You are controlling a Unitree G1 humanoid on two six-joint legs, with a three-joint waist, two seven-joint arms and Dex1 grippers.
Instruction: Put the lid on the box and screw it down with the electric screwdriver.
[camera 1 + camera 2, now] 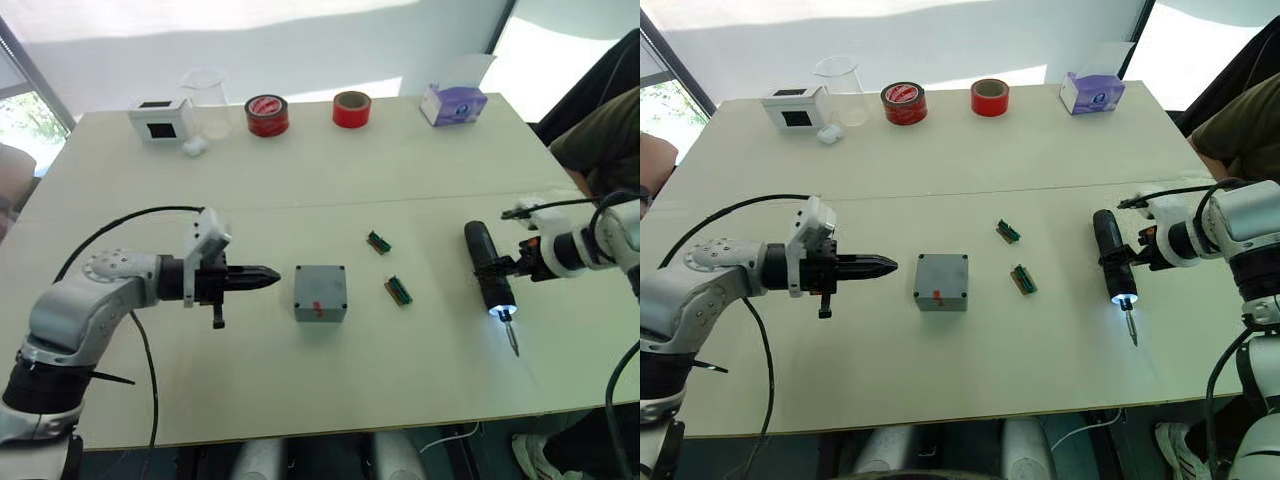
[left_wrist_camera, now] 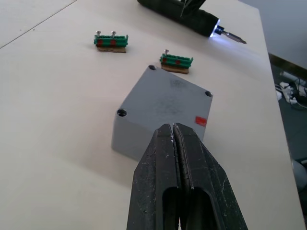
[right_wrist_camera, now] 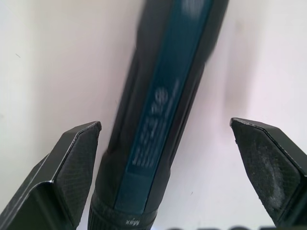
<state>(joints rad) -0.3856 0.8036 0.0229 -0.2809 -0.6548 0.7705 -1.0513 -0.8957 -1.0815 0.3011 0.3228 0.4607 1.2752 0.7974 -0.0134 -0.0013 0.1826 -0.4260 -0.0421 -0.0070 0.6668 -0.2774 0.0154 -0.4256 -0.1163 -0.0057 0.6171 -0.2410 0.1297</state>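
Left gripper point(image 1: 268, 278): I see its fingers pressed together, just left of the box point(image 1: 320, 292).
Right gripper point(image 3: 168, 143): fingers spread around the electric screwdriver point(image 1: 488, 271), which lies lit on the table point(image 1: 300, 180).

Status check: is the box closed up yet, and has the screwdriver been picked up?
The grey box already looks capped, a flat top with corner screw holes showing. In hand: the right gripper is open astride the electric screwdriver, which lies on the table, tip lit. The left gripper is shut beside the box. Left: gripping and screwing.
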